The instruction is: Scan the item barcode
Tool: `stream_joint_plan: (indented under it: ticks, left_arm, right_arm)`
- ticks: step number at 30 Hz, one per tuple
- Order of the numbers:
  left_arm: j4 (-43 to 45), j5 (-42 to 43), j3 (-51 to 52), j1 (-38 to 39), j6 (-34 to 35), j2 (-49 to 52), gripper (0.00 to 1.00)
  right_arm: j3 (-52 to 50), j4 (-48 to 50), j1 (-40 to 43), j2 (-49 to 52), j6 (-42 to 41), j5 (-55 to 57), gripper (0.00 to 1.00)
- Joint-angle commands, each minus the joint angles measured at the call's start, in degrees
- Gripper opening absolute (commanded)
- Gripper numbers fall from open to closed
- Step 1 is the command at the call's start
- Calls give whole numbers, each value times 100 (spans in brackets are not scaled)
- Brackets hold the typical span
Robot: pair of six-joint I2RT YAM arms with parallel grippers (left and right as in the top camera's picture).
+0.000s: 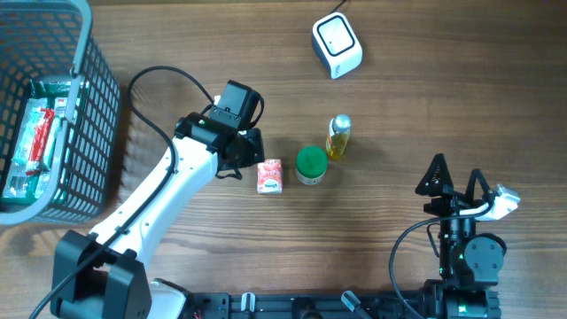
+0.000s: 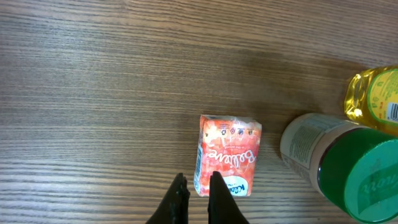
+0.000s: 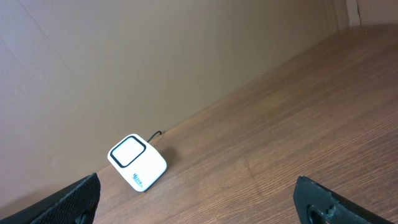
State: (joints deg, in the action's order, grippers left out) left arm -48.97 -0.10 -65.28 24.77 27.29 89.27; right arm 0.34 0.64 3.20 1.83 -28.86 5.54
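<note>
At near right, the right end effector is hanging with its fingers spread wide, holding nothing. Mid-surface, the left end effector is pinching shut on air, with its tips well above the table, off the far left corner of the pink carton. The pink carton is lying flat, just left of the green-lidded jar and the yellow bottle. Far back, the white scanner is sitting well apart.

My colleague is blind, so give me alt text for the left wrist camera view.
A small red carton lies flat on the wooden table, the left gripper closed well above the table. A green-lidded jar and yellow bottle sit at right.
</note>
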Motion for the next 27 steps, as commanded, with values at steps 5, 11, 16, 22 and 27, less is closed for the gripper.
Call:
stream_joint_plan:
  ticks: [5,11,16,22,27]
  left_arm:
    - [9,-63,153,-15,-48,433,4]
    - [9,-109,153,-20,-50,815,4]
    - [72,-109,153,-20,-48,986,4]
    - [76,-105,153,-13,-46,1147,4]
    - [81,-103,153,-15,15,1191,4]
  right_arm:
    - [-2,20,24,-15,20,-52,100]
    - [-2,20,24,-15,20,-52,100]
    - [-2,20,24,-15,20,-55,100]
    - [-2,20,24,-15,22,-55,100]
    - [-2,20,24,-15,22,-55,100]
